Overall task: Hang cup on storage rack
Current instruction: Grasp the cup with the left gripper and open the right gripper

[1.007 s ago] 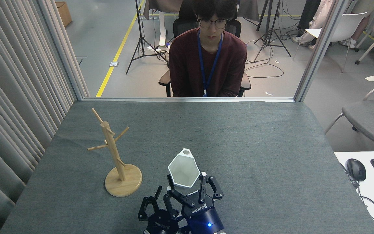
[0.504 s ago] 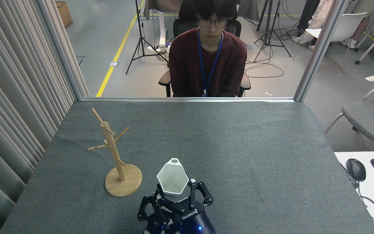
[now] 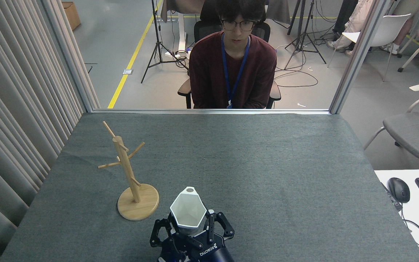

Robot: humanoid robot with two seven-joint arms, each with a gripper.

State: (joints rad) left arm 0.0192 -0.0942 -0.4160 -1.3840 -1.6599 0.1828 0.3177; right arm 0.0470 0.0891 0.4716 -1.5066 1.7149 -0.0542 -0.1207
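The white faceted cup [image 3: 187,211] is near the table's front edge, its opening turned up towards me and its tab handle with the round hole on the far side. My right gripper [image 3: 192,228] comes up from the bottom edge and is shut on the cup's lower body, one finger on each side. My left gripper [image 3: 168,237] sits close beside it on the left, partly hidden behind the right one, its outer finger splayed open and holding nothing. The wooden storage rack [image 3: 126,165] stands on its round base left of the cup, a short gap away, with bare pegs.
A grey cloth covers the table [image 3: 267,163]. A person [image 3: 233,65] sits in a chair just beyond the far edge. Curtains [image 3: 13,109] line the left side. A white desk with a mouse [image 3: 398,189] and keyboard stands to the right.
My right gripper has carried the cup left and back towards me, closer to the left gripper and nearer the rack's base. The rack has not moved.
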